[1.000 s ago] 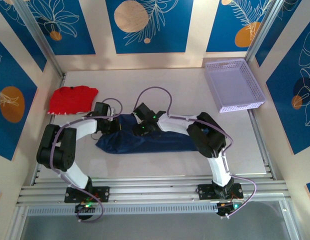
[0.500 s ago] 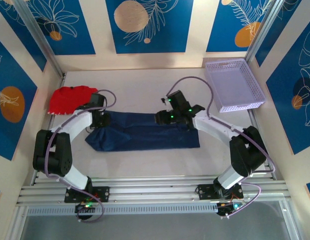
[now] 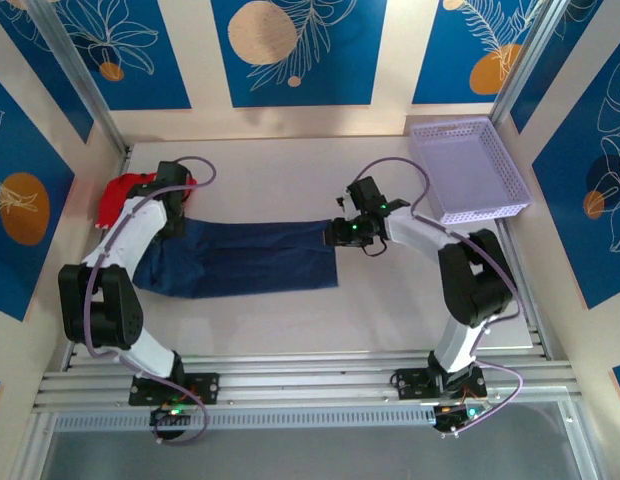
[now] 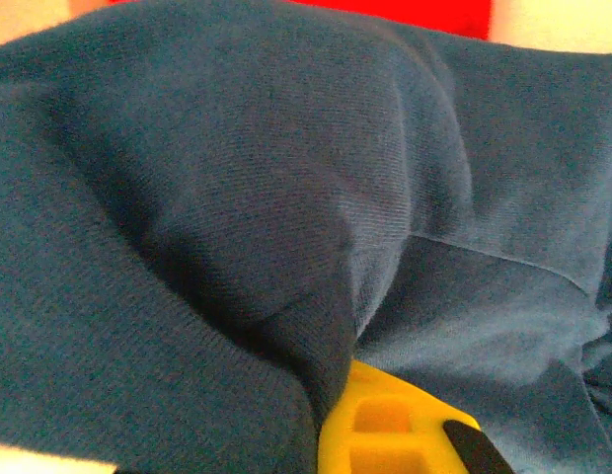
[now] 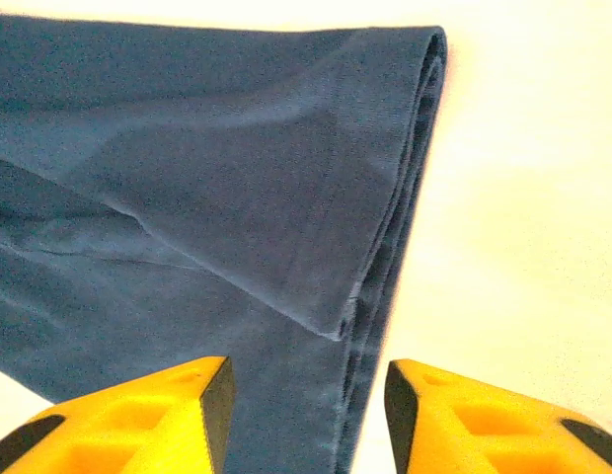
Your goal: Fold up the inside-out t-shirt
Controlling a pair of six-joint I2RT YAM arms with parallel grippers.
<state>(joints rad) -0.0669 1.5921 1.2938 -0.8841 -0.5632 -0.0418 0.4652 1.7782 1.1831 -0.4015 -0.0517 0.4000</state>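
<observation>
1. One inside-out t-shirt [image 3: 250,258] lies on the worktop [image 3: 290,180]. It is dark navy and drawn into a long, flat band running left to right across the middle.
2. Two arms reach to it, one at each end of the band.
3. The left end effector [image 3: 176,226] sits at the shirt's left end, clamped shut on the cloth. In the left wrist view, navy fabric [image 4: 237,197] bunches in deep folds over one yellow finger [image 4: 380,425].
4. The right end effector [image 3: 335,232] is at the shirt's right edge. Its jaws stand apart and hold nothing.
5. In the right wrist view, two yellow fingers [image 5: 188,400] frame the shirt's folded right edge [image 5: 188,148]. Several layers of hem are stacked there, and bare worktop [image 5: 523,197] lies just to the right of the hem.
6. One smaller bright red garment [image 3: 120,197] lies at the far left of the worktop, just beside the left arm's wrist. It shows as a red strip [image 4: 405,12] above the navy cloth in the left wrist view.
7. One lavender mesh basket [image 3: 475,213] stands at the far right corner, well apart from the shirt.
</observation>
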